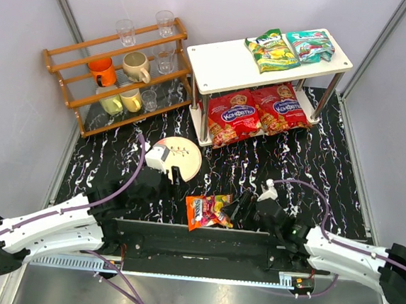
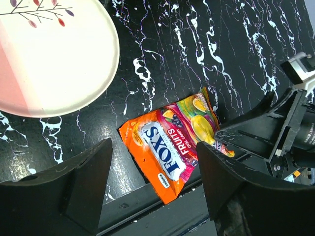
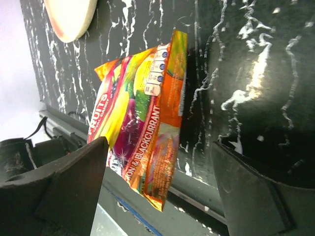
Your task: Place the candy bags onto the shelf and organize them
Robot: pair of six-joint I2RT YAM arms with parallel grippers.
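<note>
Orange candy bag (image 1: 208, 211) is lying flat on the black table (image 1: 315, 169), well apart from the white shelf (image 1: 225, 61). Right gripper (image 3: 158, 144) is hanging wide open at one end of it, and the left gripper (image 2: 155, 145) is hovering wide open near its other side. Two red bags (image 1: 233, 115) are sitting on the shelf's bottom board, with the yellow-green bag (image 1: 272, 50) and teal bag (image 1: 310, 44) lying on top.

The left wrist view's edges crop the plate (image 2: 54, 59).
</note>
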